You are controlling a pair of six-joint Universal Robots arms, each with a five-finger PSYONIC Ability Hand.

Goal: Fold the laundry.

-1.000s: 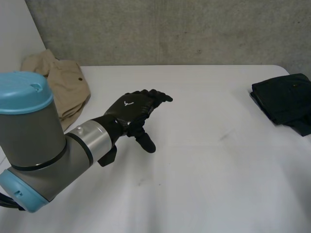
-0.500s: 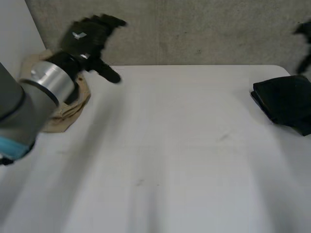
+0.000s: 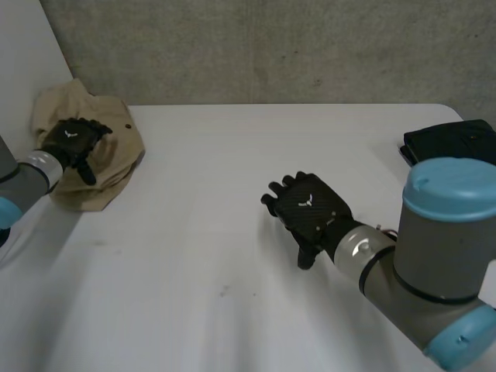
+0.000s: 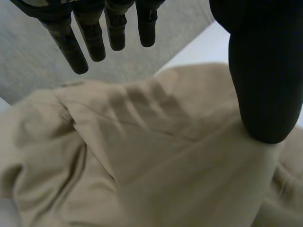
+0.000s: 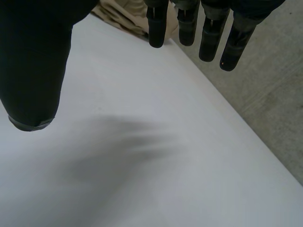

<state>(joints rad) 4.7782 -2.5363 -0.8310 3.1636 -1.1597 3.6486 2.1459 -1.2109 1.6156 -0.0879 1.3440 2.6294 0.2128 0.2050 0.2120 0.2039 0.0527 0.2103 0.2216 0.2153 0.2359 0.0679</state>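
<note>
A white desk (image 3: 232,263) seen from above, with a grey concrete wall (image 3: 271,46) behind it. The task is folding laundry, and the step in hand looks like picking up the next piece. A crumpled tan garment (image 3: 112,167) lies in a heap at the far left corner of the desk, not yet spread out. The robot's left hand (image 3: 71,139) is over the middle of that heap, its arm coming in from the left edge. In the left wrist view its fingers (image 4: 97,40) are straight and the thumb (image 4: 262,71) stands well apart from them, so the hand is open and holds nothing. The cloth lies close below, but whether the thumb tip touches it cannot be told.

The right hand (image 3: 310,211) hangs palm down above bare desk near the middle, well apart from the tan garment, with its fingers pointing toward the far left. In its own wrist view the fingers (image 5: 208,33) are straight and the thumb is out to the side, with nothing held. A dark garment (image 3: 453,143), apparently already folded, lies at the far right edge.

The next move probably calls for the left hand to come down and close on a fold of the tan cloth, then draw it toward the middle, where the right hand could help spread it. The heap is soft and bunched, so a pinch may gather several layers.
</note>
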